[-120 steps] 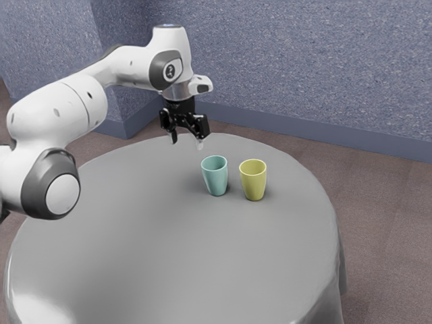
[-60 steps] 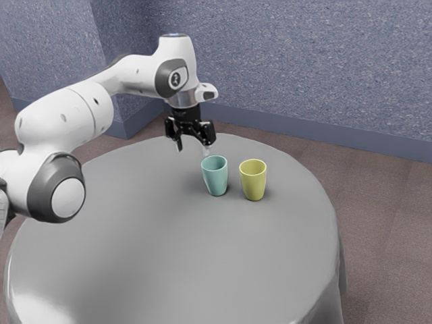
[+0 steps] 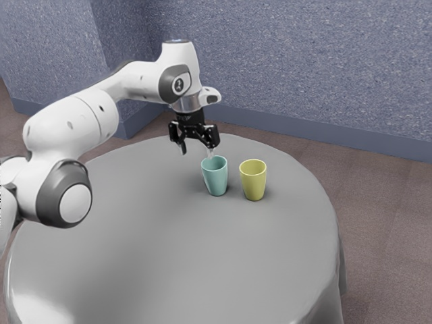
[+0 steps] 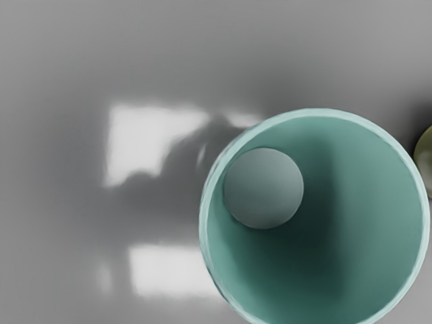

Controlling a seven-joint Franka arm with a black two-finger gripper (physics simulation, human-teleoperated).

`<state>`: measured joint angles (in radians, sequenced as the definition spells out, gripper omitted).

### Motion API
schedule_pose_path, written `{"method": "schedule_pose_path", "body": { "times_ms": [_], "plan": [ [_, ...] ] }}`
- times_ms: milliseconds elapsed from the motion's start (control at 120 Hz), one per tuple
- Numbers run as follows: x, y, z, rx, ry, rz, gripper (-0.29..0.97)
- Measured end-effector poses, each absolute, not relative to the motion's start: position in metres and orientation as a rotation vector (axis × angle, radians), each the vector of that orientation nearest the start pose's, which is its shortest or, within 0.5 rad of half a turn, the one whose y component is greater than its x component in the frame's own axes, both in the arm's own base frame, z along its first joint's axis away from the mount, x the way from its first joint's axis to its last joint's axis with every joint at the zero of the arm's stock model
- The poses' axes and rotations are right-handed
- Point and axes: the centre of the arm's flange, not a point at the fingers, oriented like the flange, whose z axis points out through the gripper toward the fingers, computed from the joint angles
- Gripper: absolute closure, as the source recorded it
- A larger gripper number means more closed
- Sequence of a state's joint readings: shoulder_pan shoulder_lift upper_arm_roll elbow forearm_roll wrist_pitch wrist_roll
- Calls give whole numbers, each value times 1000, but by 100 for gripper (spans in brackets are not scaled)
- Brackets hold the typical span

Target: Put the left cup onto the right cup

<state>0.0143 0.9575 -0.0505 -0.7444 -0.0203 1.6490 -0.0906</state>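
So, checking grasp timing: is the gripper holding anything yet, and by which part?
Nothing is held: the gripper hangs open just above the teal cup.

surface: round table (image 3: 169, 256), grey, light reflected on top | on it: teal cup (image 3: 215, 177) and yellow-green cup (image 3: 253, 180), both set upright | layout: cups placed side by side, close but apart, teal at exterior view's left
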Motion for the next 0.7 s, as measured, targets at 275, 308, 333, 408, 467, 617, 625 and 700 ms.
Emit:
{"method": "schedule_pose_path", "body": {
  "times_ms": [275,308,333,408,467,617,625,700],
  "plan": [
    [782,-10,355,-3204,-160,107,2],
    [782,-11,354,-3206,-164,107,2],
    [782,-12,353,-3207,-167,107,2],
    [783,-12,350,-3208,-177,107,2],
    [784,-13,347,-3209,-184,108,2],
    [784,-13,343,-3209,-199,110,2],
    [784,-13,342,-3209,-200,111,2],
    [785,-12,341,-3209,-210,110,2]
  ]
}}
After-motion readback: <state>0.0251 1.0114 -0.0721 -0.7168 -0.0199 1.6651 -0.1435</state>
